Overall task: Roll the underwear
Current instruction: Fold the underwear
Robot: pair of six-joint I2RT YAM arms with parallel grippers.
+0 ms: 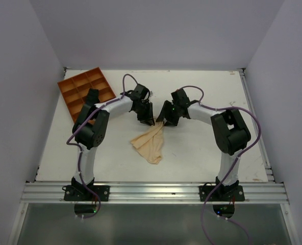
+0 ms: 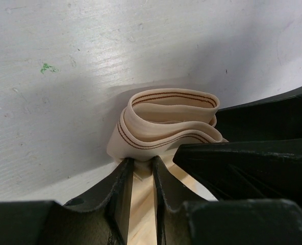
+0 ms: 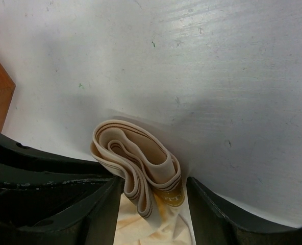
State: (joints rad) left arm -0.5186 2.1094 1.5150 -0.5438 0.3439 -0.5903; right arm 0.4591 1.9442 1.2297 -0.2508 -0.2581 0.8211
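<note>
The left gripper is pressing its jaws nearly together and is clamping a thin fold of the underwear between their tips. The right gripper is facing it with its jaws standing wide apart. They are straddling the cloth rather than pinching it, with one jaw touching it and a sliver of counter showing beside the other.

Just beyond both sets of tips, the striped elastic waistband is curling into a loose coil of a few turns, resting on the counter. Judged from this, the rolling is under way but early: only the waistband end is wound, and loosely, while most of the garment is lying unrolled. What is left is to carry the coil along the rest of the cloth and tighten it.

In the overhead view the beige cloth is trailing away from the jaws toward the arm bases, fanning wider partway along and narrowing at its free end. Its long axis is therefore running from the jaws back toward the robot, leaning slightly to the left-arm side. The coiled end is lying at the jaws and the loose end is pointing at the near edge. An orange compartment tray is sitting well apart, out beyond the left jaws.
</note>
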